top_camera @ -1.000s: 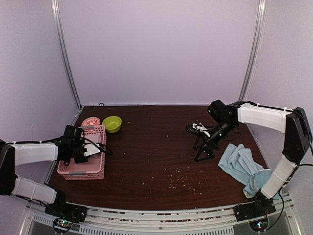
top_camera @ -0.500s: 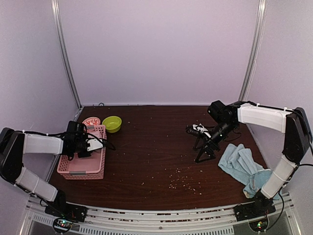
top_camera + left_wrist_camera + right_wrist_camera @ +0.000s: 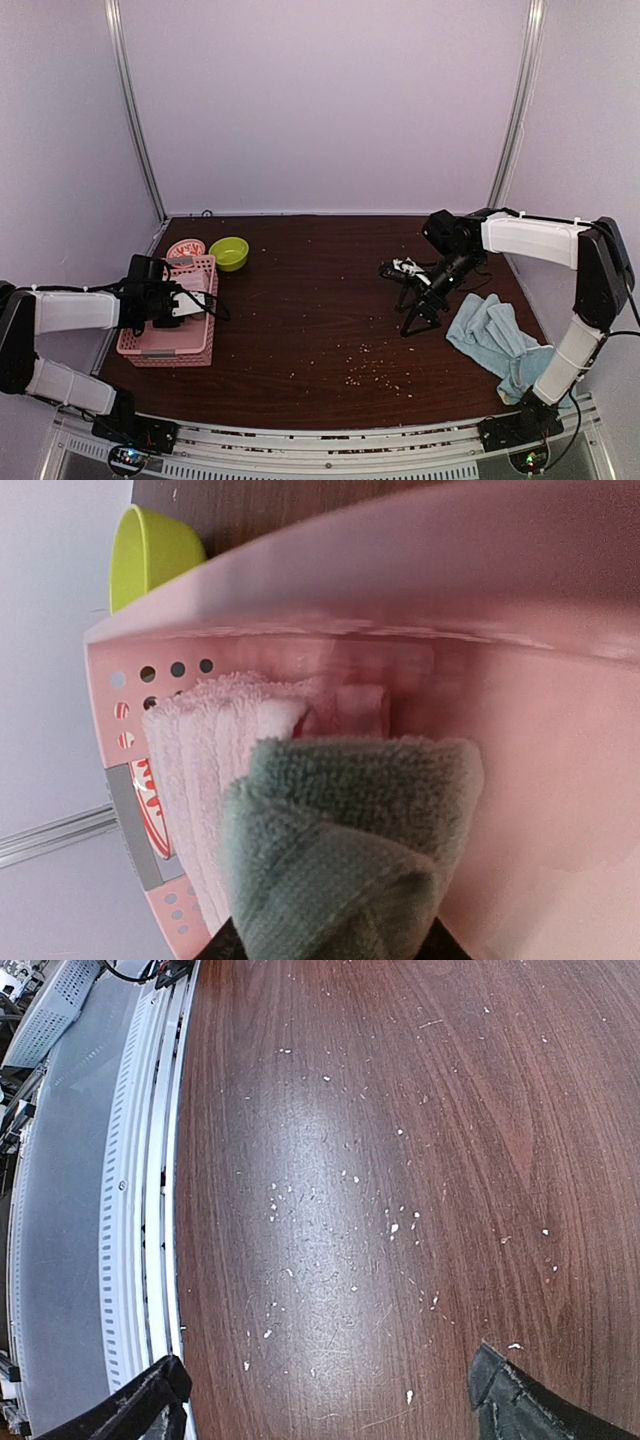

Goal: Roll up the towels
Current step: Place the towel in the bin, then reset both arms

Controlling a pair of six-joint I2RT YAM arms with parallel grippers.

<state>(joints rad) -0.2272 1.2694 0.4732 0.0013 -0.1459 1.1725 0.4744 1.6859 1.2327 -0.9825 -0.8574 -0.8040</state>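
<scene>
Pale lilac walls are enclosing a dark wood table strewn with white crumbs. The left gripper is releasing a rolled mint green towel inside the pink basket, touching a rolled pink towel. The right gripper is hanging wide open near a crumpled light blue towel. The red print by the basket is too blurred to read.

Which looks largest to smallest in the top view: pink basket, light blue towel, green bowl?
1. The pink basket and the light blue towel: near alike, and an arm covers part of each, so no ranking between them.
2. The green bowl: clearly smallest, though it sits farther from the camera.
</scene>
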